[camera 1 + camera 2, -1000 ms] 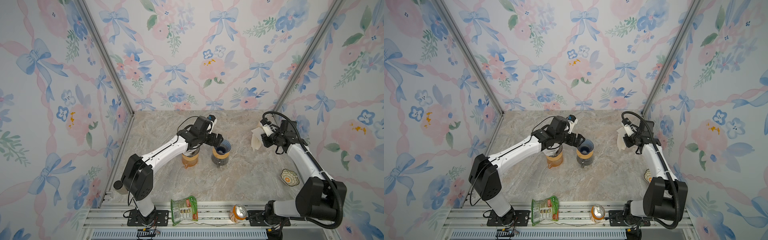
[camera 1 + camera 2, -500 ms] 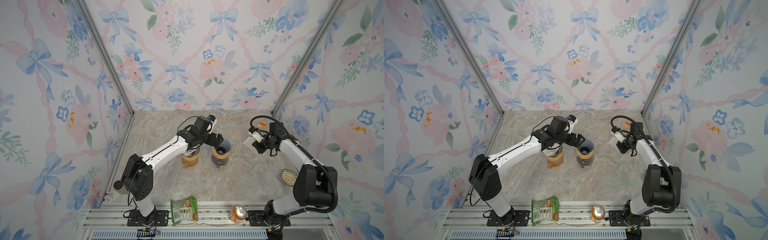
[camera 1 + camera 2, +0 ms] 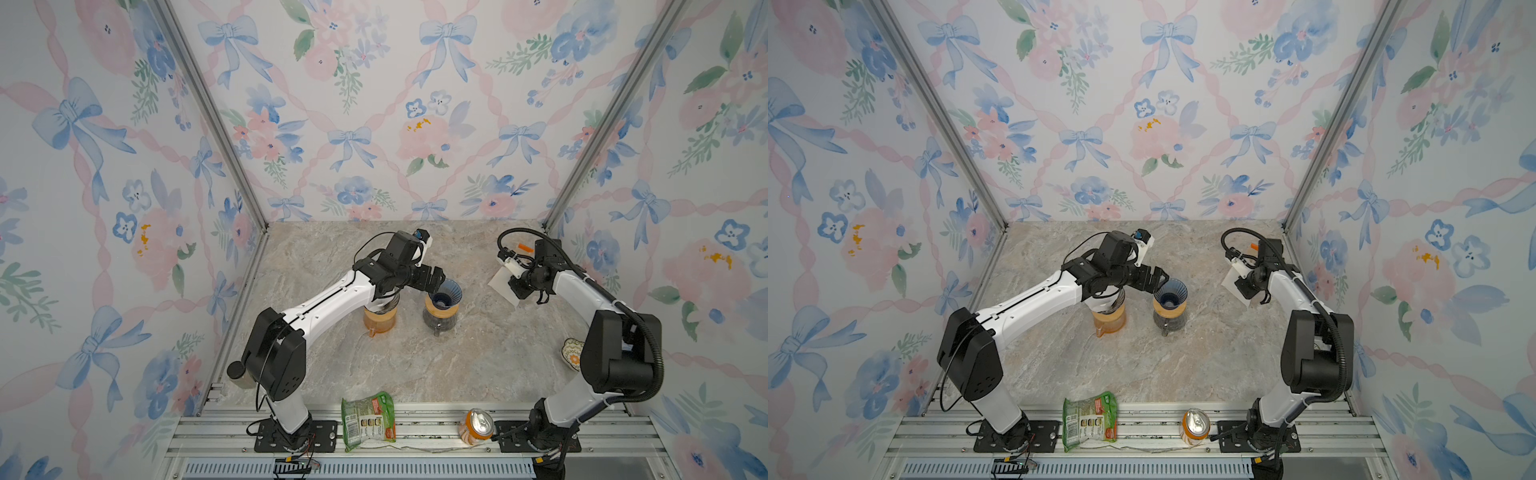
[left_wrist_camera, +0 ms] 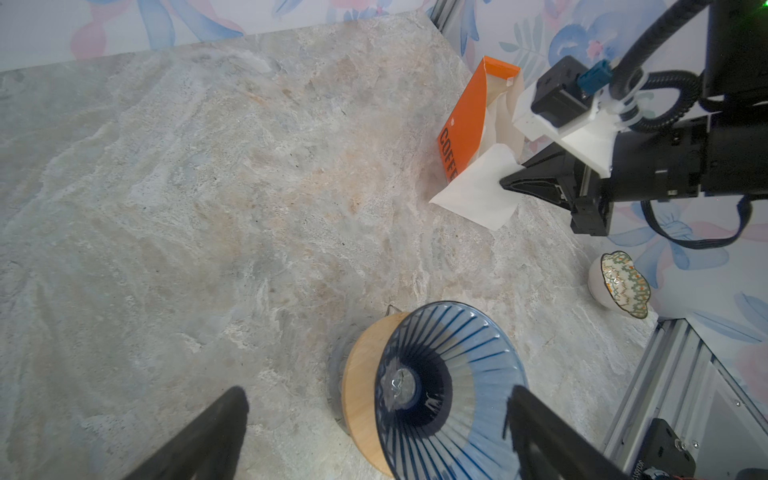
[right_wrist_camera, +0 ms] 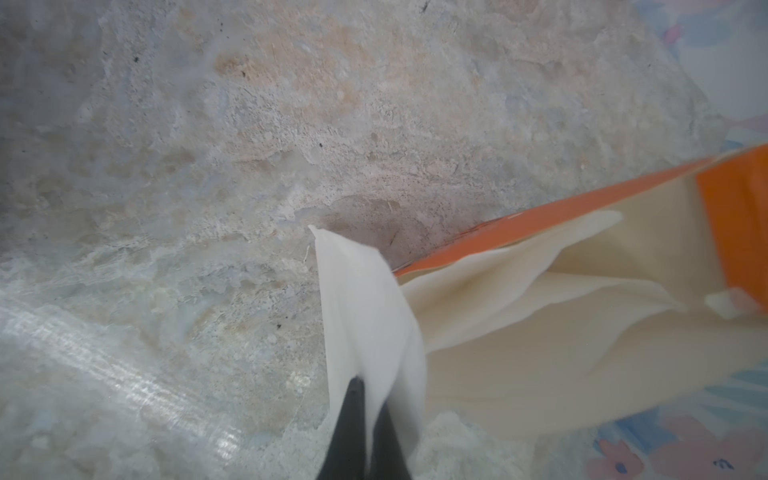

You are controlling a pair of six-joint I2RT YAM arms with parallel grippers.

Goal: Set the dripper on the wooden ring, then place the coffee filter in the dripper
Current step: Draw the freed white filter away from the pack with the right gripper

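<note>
The left arm (image 3: 332,297) climbs from its base on the near rail, folds at a black elbow, then stretches its long white forearm toward the far right, passing over an amber carafe (image 3: 379,322). Its wrist bends so the left gripper (image 3: 437,279) points right, level with the blue ribbed dripper (image 3: 449,293). The jaws stand spread wide with nothing between them. In the left wrist view one black finger (image 4: 536,432) overlaps the dripper's (image 4: 449,386) rim; whether it touches, I cannot tell. The dripper sits tilted on a wooden collar atop a glass carafe (image 3: 439,322) in the middle of the marble table (image 3: 415,365), and its cone is bare inside.

The right arm (image 3: 582,286) rises from the near right rail through a bulky black shoulder, and its white forearm runs to the far left. The wrist curls over, a cable looped above it. The right gripper (image 4: 508,183) is pinched tight on one edge of the white coffee filter (image 4: 473,195). The paper hangs from the black tips like a limp folded fan, just beside an open orange box (image 4: 461,124) with more filters inside. In both top views the filter (image 3: 500,283) is well to the right of the dripper, near the right wall.

A patterned little bowl (image 3: 570,353) peeks out behind the right shoulder (half hidden from where I stand). A green snack packet (image 3: 368,419) and a can (image 3: 477,426) lie on the near rail.
</note>
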